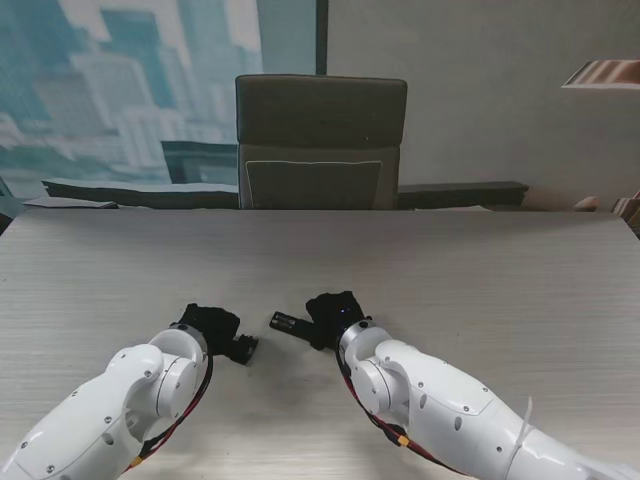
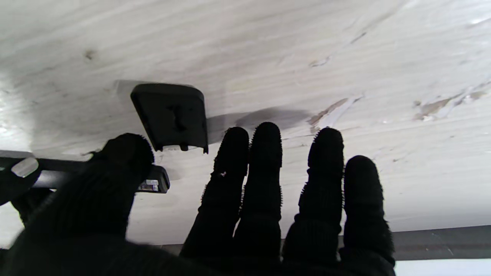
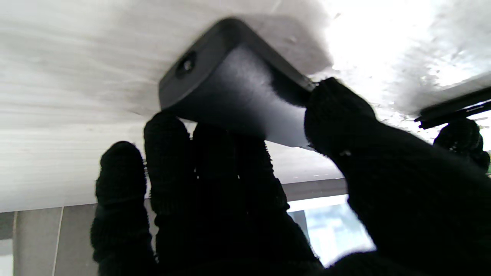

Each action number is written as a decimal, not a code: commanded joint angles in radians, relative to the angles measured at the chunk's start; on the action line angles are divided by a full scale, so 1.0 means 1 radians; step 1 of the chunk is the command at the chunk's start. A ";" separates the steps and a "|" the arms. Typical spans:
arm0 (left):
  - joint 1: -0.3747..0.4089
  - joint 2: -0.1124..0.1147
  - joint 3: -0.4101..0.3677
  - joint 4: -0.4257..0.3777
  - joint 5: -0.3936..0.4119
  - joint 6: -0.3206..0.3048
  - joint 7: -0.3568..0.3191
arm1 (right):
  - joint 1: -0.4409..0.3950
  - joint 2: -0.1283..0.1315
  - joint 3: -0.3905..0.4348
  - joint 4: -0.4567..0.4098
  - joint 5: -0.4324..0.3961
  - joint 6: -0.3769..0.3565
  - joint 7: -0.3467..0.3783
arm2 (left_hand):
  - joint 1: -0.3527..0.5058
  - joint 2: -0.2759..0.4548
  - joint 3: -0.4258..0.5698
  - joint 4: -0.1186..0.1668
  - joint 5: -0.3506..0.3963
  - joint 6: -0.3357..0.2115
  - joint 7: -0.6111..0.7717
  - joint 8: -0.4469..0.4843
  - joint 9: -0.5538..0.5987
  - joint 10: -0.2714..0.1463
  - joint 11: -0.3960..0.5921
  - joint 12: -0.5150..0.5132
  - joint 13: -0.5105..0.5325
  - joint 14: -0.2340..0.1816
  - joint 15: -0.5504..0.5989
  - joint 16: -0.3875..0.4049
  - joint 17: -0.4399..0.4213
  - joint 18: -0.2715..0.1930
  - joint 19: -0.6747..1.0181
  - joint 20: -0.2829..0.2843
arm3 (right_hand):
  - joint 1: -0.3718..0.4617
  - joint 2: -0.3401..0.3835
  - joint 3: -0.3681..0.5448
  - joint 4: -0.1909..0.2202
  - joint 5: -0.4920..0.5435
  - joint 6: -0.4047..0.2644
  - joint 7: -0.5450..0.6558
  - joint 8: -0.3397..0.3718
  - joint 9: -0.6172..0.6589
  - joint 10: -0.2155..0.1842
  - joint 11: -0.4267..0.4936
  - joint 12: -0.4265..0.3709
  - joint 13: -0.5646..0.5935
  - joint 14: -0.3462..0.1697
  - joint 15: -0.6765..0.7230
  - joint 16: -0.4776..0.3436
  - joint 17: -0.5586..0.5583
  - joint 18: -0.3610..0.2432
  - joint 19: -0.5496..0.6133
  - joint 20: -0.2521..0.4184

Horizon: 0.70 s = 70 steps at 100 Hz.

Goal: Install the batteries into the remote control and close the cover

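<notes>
Remote control: black, slim, held in the right hand over the table, roughly midway between the two arms. Protrudes to the left from under the right hand. In the right wrist view, remote control shows a rounded dark end with a small round recess and a matte, slightly blurred face.

Right hand: black-gloved, clasped on the remote control, thumb pressed to one long edge, fingers wrapped against the opposite side.

Battery cover: small black plate with rounded corners, flat on the table, separate from the remote body. In the stand view, cover just beside the left hand, nearer to me than the remote control.

Left hand: black-gloved, fingers extended and slightly spread, palm toward the table, holding nothing. Battery cover between thumb and index finger in the left wrist view; contact cannot be determined.

Batteries: not distinguishable at this size.

Table: pale grey wood-grain surface, with scuffed, worn patches visible in the left wrist view.

Room: dark office chair pushed against the far edge of the table. Beyond it, a cityscape in blue-green tones on the left and a plain grey wall on the right.
</notes>
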 commanded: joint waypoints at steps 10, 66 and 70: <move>0.006 -0.002 0.043 0.017 0.016 0.035 -0.014 | -0.035 0.011 -0.006 0.020 0.002 -0.009 0.023 | -0.004 0.000 0.020 0.021 0.013 -0.029 0.007 0.002 0.004 0.006 0.030 0.005 0.000 -0.009 0.012 0.001 -0.004 -0.005 0.005 -0.006 | 0.071 0.043 0.074 0.037 0.146 -0.215 0.057 0.040 0.003 -0.013 0.015 -0.007 -0.009 0.012 -0.003 -0.005 -0.011 0.043 -0.006 -0.008; -0.039 0.003 0.155 0.084 0.075 0.081 0.002 | -0.041 0.010 0.001 0.027 0.005 -0.010 0.015 | 0.045 -0.088 0.167 -0.018 0.039 -0.068 0.152 0.014 0.063 -0.021 0.120 0.033 0.062 -0.012 0.093 0.027 0.044 -0.002 0.062 0.024 | 0.067 0.050 0.070 0.039 0.145 -0.215 0.057 0.039 0.002 -0.012 0.014 -0.001 -0.011 0.011 -0.004 -0.004 -0.012 0.043 -0.006 -0.011; -0.045 0.003 0.164 0.092 0.084 0.083 0.004 | -0.041 0.010 0.001 0.026 0.005 -0.010 0.015 | 0.046 -0.092 0.168 -0.019 0.036 -0.070 0.157 0.012 0.063 -0.022 0.123 0.034 0.061 -0.011 0.095 0.028 0.044 -0.003 0.063 0.025 | 0.067 0.050 0.070 0.039 0.145 -0.215 0.057 0.039 0.002 -0.011 0.014 -0.001 -0.010 0.012 -0.003 -0.003 -0.012 0.043 -0.006 -0.012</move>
